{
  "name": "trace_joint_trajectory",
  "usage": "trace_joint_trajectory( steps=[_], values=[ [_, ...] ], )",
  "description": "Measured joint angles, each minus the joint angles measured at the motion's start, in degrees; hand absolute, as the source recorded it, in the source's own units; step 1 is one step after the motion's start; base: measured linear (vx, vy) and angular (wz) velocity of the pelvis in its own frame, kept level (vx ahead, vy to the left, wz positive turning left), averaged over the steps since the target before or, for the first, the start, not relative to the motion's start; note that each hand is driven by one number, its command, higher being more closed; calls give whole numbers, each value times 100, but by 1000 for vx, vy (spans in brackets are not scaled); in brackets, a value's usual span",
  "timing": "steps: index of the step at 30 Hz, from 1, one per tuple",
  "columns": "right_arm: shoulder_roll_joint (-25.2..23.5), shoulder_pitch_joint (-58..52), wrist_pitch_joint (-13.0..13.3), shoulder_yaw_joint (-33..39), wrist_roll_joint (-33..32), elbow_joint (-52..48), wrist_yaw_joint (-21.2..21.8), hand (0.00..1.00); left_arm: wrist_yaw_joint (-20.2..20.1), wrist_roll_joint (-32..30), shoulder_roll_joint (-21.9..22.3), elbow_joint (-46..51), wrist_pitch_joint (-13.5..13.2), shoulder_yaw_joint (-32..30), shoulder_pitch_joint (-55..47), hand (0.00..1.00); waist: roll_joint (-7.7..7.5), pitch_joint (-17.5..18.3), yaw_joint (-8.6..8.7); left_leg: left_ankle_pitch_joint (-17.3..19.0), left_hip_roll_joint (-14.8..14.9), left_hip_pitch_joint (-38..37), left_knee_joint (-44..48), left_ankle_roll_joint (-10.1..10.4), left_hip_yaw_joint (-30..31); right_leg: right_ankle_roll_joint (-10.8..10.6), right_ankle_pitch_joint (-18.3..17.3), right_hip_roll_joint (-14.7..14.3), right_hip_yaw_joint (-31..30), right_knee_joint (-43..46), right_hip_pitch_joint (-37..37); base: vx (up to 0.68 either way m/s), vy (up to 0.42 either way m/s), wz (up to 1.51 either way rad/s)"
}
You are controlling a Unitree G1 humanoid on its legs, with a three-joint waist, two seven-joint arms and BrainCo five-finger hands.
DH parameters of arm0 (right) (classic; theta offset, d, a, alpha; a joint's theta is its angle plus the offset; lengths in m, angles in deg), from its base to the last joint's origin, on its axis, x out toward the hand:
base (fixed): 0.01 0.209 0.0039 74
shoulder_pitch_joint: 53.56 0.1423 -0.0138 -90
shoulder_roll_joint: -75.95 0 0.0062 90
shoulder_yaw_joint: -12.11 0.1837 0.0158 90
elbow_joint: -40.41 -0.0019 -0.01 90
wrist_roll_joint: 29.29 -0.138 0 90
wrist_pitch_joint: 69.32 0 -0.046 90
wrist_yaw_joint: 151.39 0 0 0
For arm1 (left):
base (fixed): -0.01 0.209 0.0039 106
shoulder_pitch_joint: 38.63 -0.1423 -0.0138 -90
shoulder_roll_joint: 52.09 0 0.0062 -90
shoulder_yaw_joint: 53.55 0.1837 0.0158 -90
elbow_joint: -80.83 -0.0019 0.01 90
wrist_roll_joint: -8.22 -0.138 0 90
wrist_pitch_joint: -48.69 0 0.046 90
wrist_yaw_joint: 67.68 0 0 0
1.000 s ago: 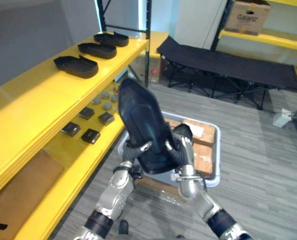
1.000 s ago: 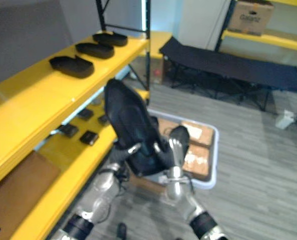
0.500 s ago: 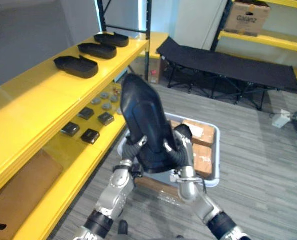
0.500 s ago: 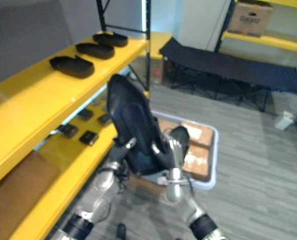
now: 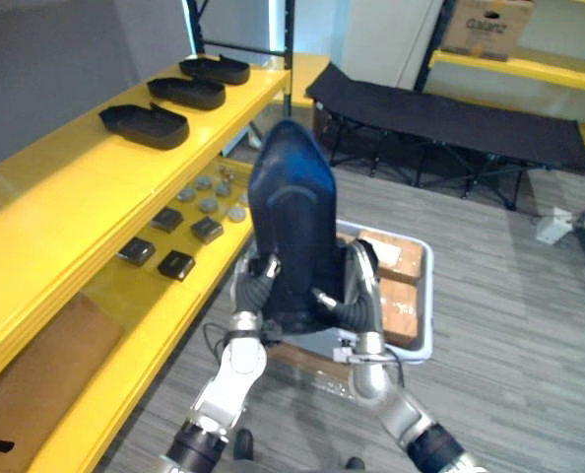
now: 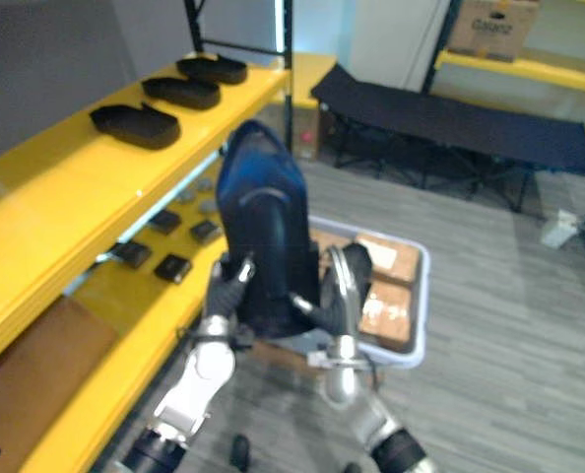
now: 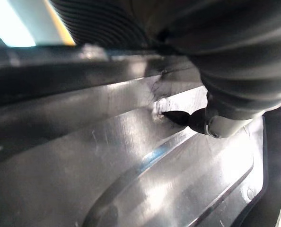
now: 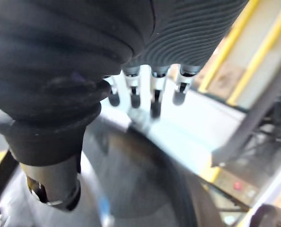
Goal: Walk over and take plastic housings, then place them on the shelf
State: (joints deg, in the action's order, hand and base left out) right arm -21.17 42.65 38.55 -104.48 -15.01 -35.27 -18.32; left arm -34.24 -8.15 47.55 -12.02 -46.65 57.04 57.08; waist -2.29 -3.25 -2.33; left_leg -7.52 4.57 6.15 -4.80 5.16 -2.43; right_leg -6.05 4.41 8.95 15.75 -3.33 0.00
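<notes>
A large black plastic housing stands upright between my two hands, in front of the yellow shelf. My left hand curls on its lower left edge, and its thumb presses the glossy inner face. On the lower right side lies my right hand, its fingers straight past the housing's rim. Three more housings lie in a row on the top shelf board, to the left and further off.
The lower shelf board holds several small black blocks and grey discs. A white bin with cardboard boxes sits on the floor behind the held housing. A black folding cot stands further back.
The held housing has swung from leaning left to upright and risen a little. My right hand's fingers have straightened out from a curl.
</notes>
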Motion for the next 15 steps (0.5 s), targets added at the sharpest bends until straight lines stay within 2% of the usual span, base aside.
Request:
trace_joint_trajectory(
  steps=[1, 4, 6, 8, 9, 12, 14, 15],
  values=[
    [-26, -30, 44, 107, -241, -49, 65, 0, 29, -75, 0, 6, 0, 0, -21, 100, 4, -5, 1, -7, -1, 1, 0, -9, -2, 0, 0, 0, -3, 0, -2, 0, 0, 0],
    [-112, -252, 387, 522, -1143, -309, 574, 0, 222, -330, 17, 56, 21, -8, -77, 100, 36, -66, 8, 6, 3, 0, 1, -1, -24, 6, -19, 0, -29, 26, -28, 10, 0, -3],
    [-119, -388, 630, 989, -1753, -524, 974, 0, 410, -472, 17, 90, 23, -164, -115, 100, 84, -179, 15, 14, 14, 15, 1, -9, -64, -3, -57, 2, -80, 105, -106, -9, 1, -12],
    [-58, -553, 871, 1679, -2444, -647, 1587, 0, 638, -481, 1, 89, 33, -563, -232, 100, 103, -313, 41, 20, 30, 28, 1, -6, -132, -18, -91, -1, -177, 187, -203, -5, 1, -16],
    [-50, -621, 920, 1844, -2602, -657, 1717, 0, 692, -481, -5, 89, 33, -669, -268, 100, 99, -327, 67, 19, 30, 44, 1, -7, -124, -15, -92, -3, -173, 187, -213, 14, -3, -4],
    [-48, -930, 1093, 2492, -3232, -657, 2464, 0, 970, -481, -54, 81, 30, -1108, -391, 100, 54, -356, 158, 24, 30, 89, 2, -2, -124, -4, -117, -1, -180, 234, -280, 26, -4, 0],
    [-50, -1081, 1102, 2793, -3585, -654, 2991, 0, 1108, -466, -108, 78, -14, -1352, -391, 100, 40, -387, 189, 23, 32, 83, 2, -3, -122, -18, -138, 0, -186, 300, -293, 40, -8, 1],
    [-51, -1106, 1100, 2863, -3619, -651, 3106, 0, 1139, -466, -119, 78, -31, -1395, -391, 100, 39, -390, 189, 23, 33, 80, 3, -3, -121, -17, -143, 0, -187, 309, -292, 28, -9, 3]
  ],
)
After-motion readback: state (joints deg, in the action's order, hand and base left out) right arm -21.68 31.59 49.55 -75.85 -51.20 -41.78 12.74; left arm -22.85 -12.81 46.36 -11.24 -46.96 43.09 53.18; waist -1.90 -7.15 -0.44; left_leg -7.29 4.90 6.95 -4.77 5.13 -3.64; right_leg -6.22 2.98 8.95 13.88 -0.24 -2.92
